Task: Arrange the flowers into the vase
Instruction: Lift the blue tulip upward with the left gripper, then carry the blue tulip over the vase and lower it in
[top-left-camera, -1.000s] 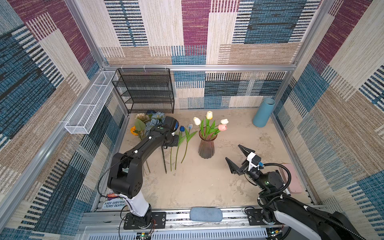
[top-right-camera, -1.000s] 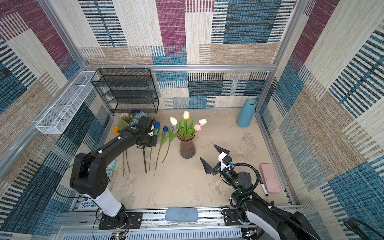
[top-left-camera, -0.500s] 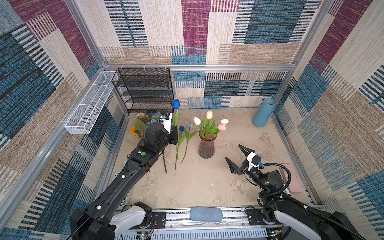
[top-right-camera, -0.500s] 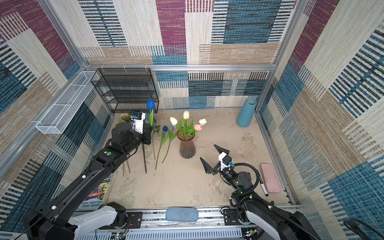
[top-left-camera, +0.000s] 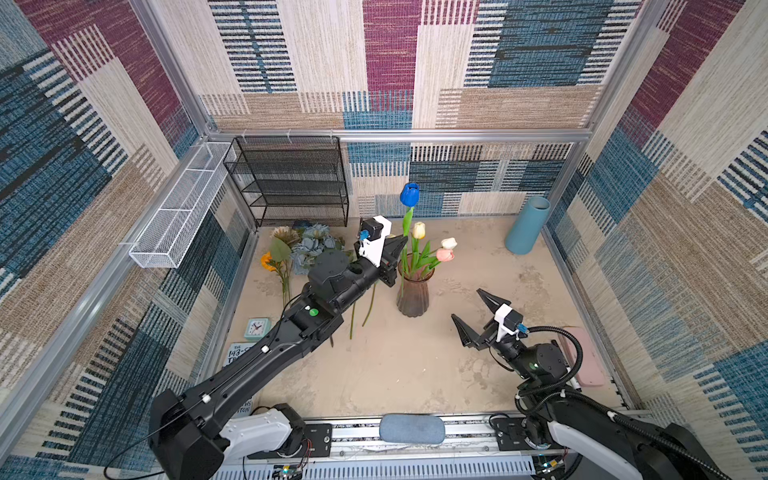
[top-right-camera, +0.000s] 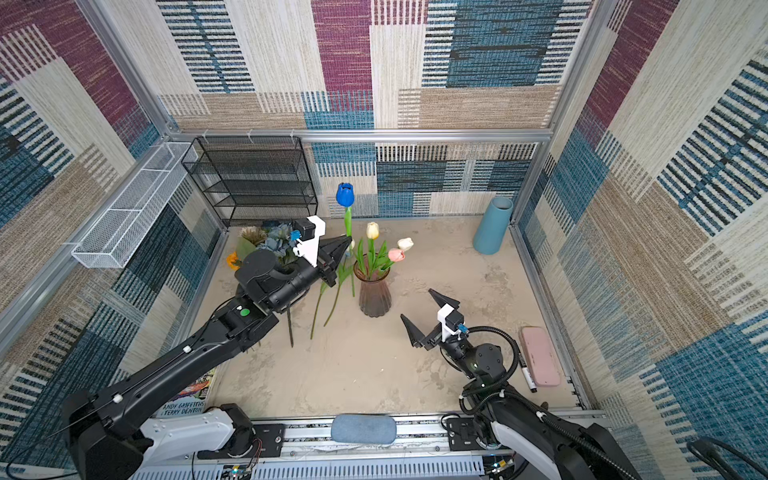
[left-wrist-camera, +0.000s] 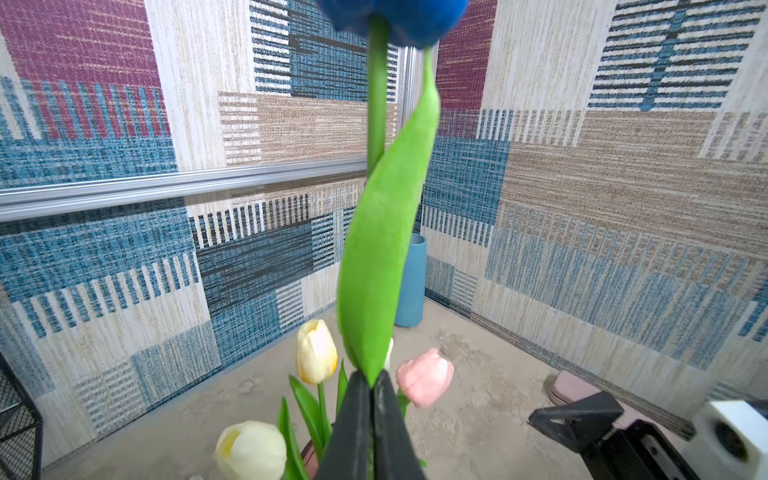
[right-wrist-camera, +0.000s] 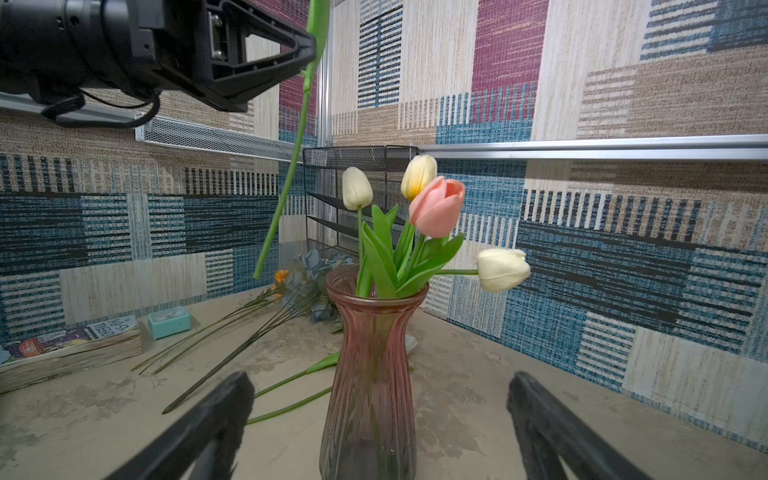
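Surface finishes
Recorded: vase (right-wrist-camera: 371, 374), ribbed glossy glass; tabletop (top-left-camera: 399, 370), matt and rough; shelf rack (top-left-camera: 291, 183), black metal mesh; walls (top-left-camera: 324, 50), woven cloth.

Held tulip (top-left-camera: 409, 194) stands upright in the left gripper (top-left-camera: 401, 243) jaws: bloom above them, stem end below, off the table (top-left-camera: 415, 374), beside the vase (top-left-camera: 413, 291), outside it. Vase straight ahead of right gripper (top-left-camera: 467, 305) jaws, vase tulips (top-left-camera: 419, 230) in it. Loose flowers (top-left-camera: 309, 249) on table, behind and below left jaws.
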